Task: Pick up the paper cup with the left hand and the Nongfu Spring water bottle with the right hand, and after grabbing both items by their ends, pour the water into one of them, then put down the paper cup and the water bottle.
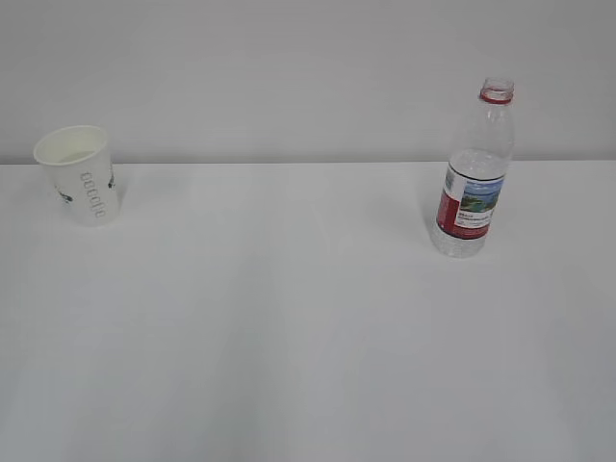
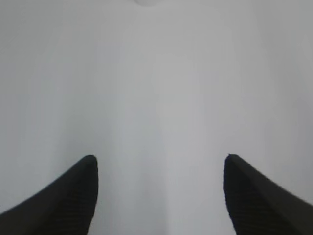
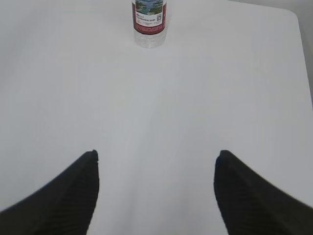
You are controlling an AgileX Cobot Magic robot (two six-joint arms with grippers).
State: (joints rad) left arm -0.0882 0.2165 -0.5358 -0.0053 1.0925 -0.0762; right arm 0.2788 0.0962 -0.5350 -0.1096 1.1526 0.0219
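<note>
The white paper cup [image 1: 81, 174] with green marks stands upright at the far left of the table. At the far right stands the Nongfu Spring water bottle [image 1: 474, 173], upright and uncapped, with clear water in it. In the exterior view neither arm shows. My left gripper [image 2: 160, 157] is open over bare table, and only a pale sliver of the paper cup's base [image 2: 146, 2] shows at the top edge. My right gripper [image 3: 156, 152] is open too, well short of the water bottle's lower part [image 3: 149, 22] at the top of the right wrist view.
The white table [image 1: 308, 318] runs back to a plain white wall [image 1: 289, 67]. Its rounded far right corner [image 3: 292, 14] shows in the right wrist view.
</note>
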